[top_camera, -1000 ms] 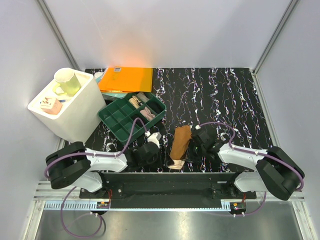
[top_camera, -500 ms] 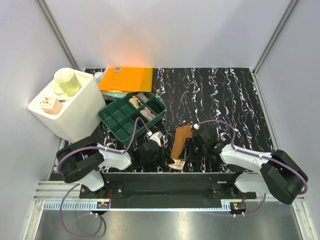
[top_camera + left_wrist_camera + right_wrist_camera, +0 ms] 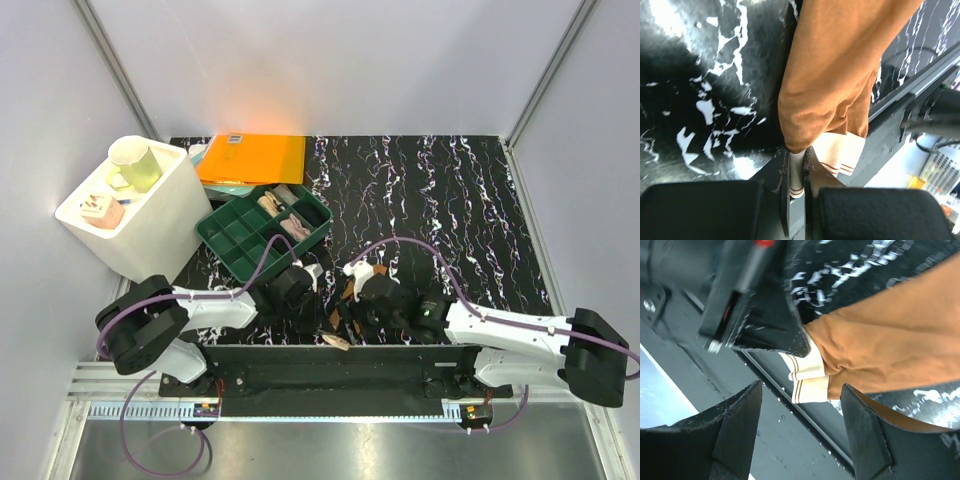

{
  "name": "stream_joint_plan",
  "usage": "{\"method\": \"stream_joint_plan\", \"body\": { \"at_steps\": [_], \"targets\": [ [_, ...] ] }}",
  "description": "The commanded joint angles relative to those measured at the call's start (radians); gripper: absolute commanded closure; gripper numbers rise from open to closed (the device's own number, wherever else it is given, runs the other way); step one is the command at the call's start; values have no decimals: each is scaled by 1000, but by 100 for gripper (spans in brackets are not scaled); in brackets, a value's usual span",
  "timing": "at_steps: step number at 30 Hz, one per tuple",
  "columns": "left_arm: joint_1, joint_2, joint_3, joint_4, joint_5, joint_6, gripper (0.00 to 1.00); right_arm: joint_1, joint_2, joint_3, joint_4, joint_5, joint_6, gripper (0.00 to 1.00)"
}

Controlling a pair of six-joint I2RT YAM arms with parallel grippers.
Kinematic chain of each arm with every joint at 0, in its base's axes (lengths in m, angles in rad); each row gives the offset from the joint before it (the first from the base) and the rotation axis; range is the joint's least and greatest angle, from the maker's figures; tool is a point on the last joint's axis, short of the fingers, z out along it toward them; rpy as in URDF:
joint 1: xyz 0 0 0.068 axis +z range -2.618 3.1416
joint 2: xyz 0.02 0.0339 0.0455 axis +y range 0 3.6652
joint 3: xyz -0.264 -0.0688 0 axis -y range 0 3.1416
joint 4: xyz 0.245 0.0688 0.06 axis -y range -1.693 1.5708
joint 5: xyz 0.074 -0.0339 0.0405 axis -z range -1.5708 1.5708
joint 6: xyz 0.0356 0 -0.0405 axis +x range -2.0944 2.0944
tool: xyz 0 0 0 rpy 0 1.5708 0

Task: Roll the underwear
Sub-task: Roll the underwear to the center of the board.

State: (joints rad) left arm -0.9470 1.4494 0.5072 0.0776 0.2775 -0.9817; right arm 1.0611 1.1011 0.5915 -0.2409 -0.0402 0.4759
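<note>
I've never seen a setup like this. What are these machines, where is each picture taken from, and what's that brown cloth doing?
A left arm and a right arm, both robots, are bolted at the table's near edge. One picture looks down from above; the other two come from wrist cameras. Farther back stand a green tray, an orange folder and a white bin holding a cup. The left gripper is shut on the brown underwear's pale waistband; the right gripper is open near it.
</note>
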Motion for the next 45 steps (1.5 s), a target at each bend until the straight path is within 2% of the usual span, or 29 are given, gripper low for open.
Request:
{"method": "stream_joint_plan", "body": {
  "at_steps": [1,5,15,19,37,40,44,45],
  "targets": [
    [19,0,-7,-179,86,67,100,117,38,13,94,179,-112,28],
    [34,9,1,-202,130,86,100,255,85,24,135,299,-157,28],
    [74,17,22,-240,193,130,100,410,252,79,199,410,-233,26],
    [80,16,25,-249,204,140,100,468,298,108,195,515,-241,25],
    [116,6,17,-254,267,141,100,605,517,202,111,784,-198,30],
    [120,5,16,-259,272,141,100,605,539,211,92,815,-174,37],
    [128,-6,11,-262,279,143,100,605,569,214,68,818,-160,65],
    [131,-9,11,-265,279,141,100,605,572,212,66,809,-160,68]
  ]
}}
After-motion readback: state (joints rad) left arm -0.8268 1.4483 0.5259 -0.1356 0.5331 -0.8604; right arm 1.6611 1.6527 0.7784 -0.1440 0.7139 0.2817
